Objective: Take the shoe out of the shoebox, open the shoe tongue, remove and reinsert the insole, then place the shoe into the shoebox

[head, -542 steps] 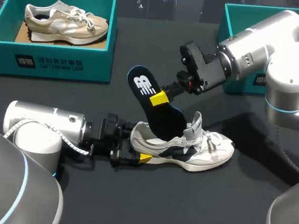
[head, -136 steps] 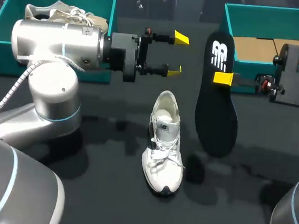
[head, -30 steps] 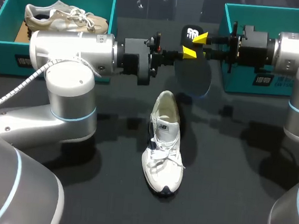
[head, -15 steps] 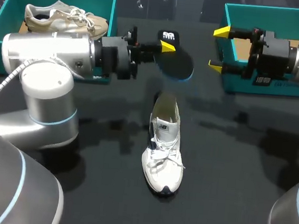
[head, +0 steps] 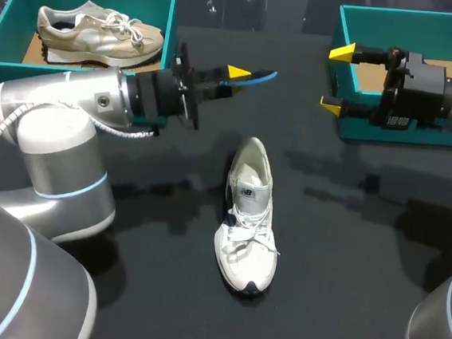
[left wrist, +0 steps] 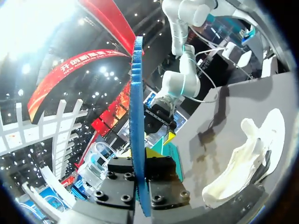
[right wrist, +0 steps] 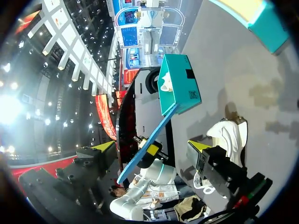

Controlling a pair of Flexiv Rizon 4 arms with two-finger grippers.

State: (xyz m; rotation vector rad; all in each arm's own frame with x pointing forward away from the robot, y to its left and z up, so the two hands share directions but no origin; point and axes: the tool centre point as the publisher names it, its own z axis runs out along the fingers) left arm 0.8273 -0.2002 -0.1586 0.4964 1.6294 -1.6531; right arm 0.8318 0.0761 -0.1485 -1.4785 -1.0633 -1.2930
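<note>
The shoe (head: 247,212) lies out of its box on the tabletop (head: 362,255) at the frame's centre, its opening wide. The insole (head: 260,77) is out, pinched edge-on in the left hand (head: 237,75) just above. The right hand (head: 336,78), fingers spread and empty, hovers before the shoebox (head: 401,15) at upper right. By my judgement, reinserting the insole and boxing the shoe are left to do.

Edge-on insole (head: 259,78), faces hidden, left pincer (head: 239,77) with second fingertip behind it, right shoebox (head: 437,136) cropped at the edge.
</note>
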